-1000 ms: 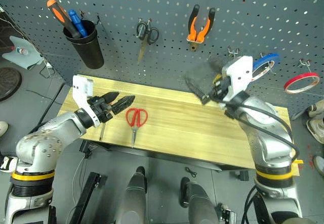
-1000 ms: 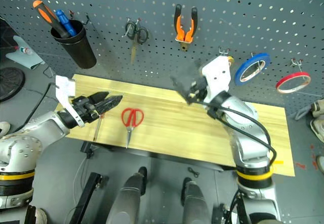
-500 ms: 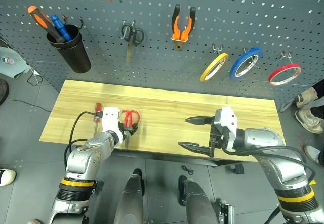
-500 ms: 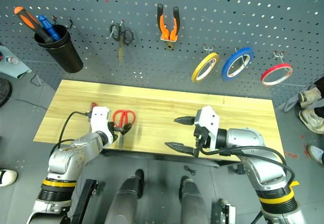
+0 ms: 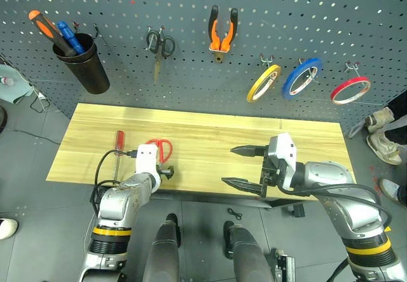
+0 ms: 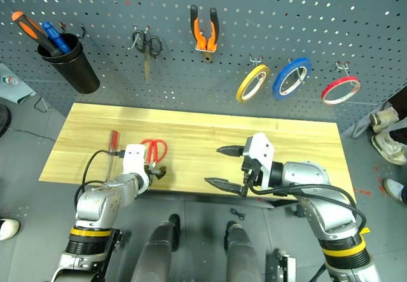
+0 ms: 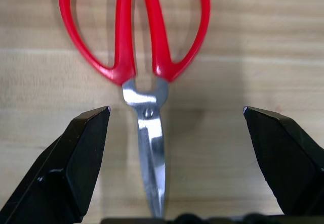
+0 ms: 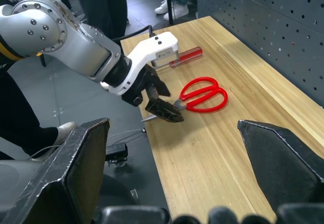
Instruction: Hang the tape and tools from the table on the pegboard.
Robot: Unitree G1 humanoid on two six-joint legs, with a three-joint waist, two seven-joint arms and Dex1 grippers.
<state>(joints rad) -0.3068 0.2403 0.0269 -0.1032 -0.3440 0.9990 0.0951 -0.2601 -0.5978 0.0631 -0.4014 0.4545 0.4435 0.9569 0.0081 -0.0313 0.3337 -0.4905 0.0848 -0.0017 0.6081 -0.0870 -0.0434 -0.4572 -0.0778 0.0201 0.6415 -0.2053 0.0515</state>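
Left wrist view looks straight down on the red scissors lying flat on the worktop: the two black fingers stand wide apart on either side of the steel blades, just below the pivot, with bare wood between each fingertip and the metal. The handles point away from the gripper, toward the pegboard.

From the head views, the left gripper sits low at the near edge of the worktop, spread around the scissors' blades and holding nothing. The red screwdriver lies just to the left of the scissors, its handle toward the pegboard, apart from the gripper.

The right gripper hangs over the right half of the worktop, pointing left, its fingers splayed wide and empty.

On the pegboard, the pliers hang from a hook near the middle. To their right the yellow tape hangs on a hook, with a blue ring and a red ring further right. Small black scissors hang left of the pliers, and a black cup at far left holds an orange screwdriver and a blue one.

A person's shoes show on the floor at the right.
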